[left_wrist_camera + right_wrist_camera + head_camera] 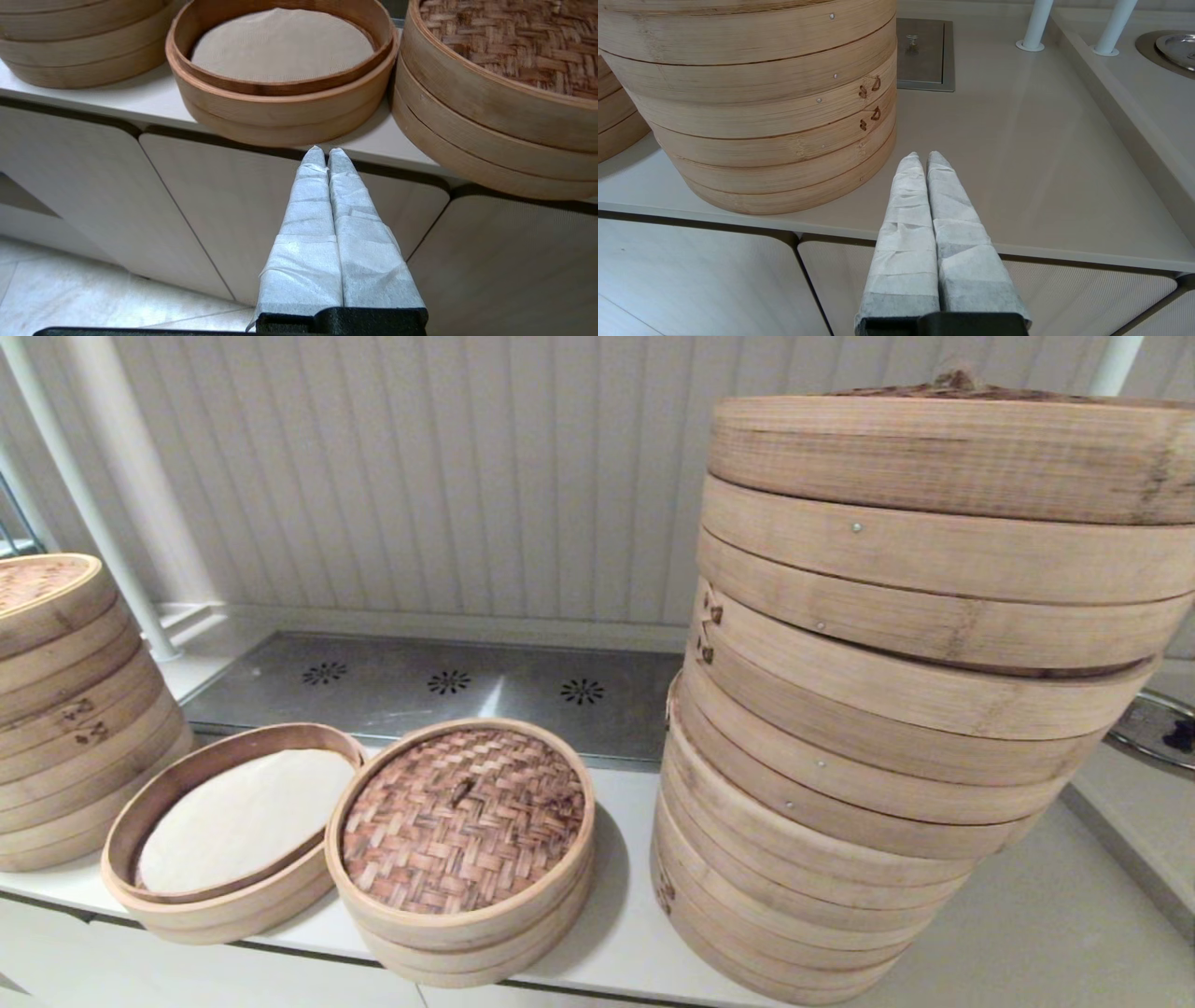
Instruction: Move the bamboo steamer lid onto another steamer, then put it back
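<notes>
The bamboo steamer lid (464, 817), reddish-brown and woven with a pale rim, rests on a small steamer basket near the counter's front edge; its weave (518, 44) also shows in the left wrist view. Just left of it stands the other small steamer (159, 803) with a smooth white liner (245, 817), also seen as the steamer (280, 109) in the left wrist view. My left gripper (326, 150) is shut and empty, hanging below the counter edge in front of that open steamer. My right gripper (923, 155) is shut and empty, by the counter front beside the huge stack. Neither gripper shows in the head view.
A huge stack of bamboo baskets (896, 709) with a knotted lid stands on the right, also seen as the stack (761, 102). A medium stack (56, 709) sits at the far left. A metal grille plate (439, 691) lies behind. White posts (1034, 23) rise at the back.
</notes>
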Robot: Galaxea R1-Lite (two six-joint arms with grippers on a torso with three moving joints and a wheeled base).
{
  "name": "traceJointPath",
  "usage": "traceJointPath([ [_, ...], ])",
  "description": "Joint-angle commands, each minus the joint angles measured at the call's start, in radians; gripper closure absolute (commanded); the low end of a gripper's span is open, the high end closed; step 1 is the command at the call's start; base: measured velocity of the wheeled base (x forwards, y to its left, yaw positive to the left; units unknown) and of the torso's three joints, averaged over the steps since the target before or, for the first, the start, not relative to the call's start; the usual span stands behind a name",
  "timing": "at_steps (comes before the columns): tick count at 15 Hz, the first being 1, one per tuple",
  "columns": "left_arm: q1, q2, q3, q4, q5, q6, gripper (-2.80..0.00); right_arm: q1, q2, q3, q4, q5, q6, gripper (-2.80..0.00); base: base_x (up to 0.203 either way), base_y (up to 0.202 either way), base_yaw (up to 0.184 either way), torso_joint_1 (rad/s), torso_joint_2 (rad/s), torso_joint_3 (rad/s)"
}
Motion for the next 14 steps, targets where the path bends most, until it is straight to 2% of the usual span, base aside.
traceJointPath([
  [1, -0.008, -0.037, 0.014, -0.001, -0.011, -0.003, 0.0, 0.0, 0.0, 0.001, 0.0, 0.0, 0.0, 0.0, 0.0, 0.0, 0.0, 0.0, 0.0, 0.0],
  [5, -0.013, -0.064, 0.032, -0.005, -0.056, -0.001, 0.0, -0.001, 0.0, 0.001, 0.0, 0.0, 0.0, 0.0, 0.0, 0.0, 0.0, 0.0, 0.0, 0.0],
  [14, -0.019, -0.215, 0.04, 0.016, -0.057, 0.003, 0.0, -0.001, 0.0, 0.0, 0.0, 0.0, 0.0, 0.0, 0.0, 0.0, 0.0, 0.0, 0.0, 0.0],
])
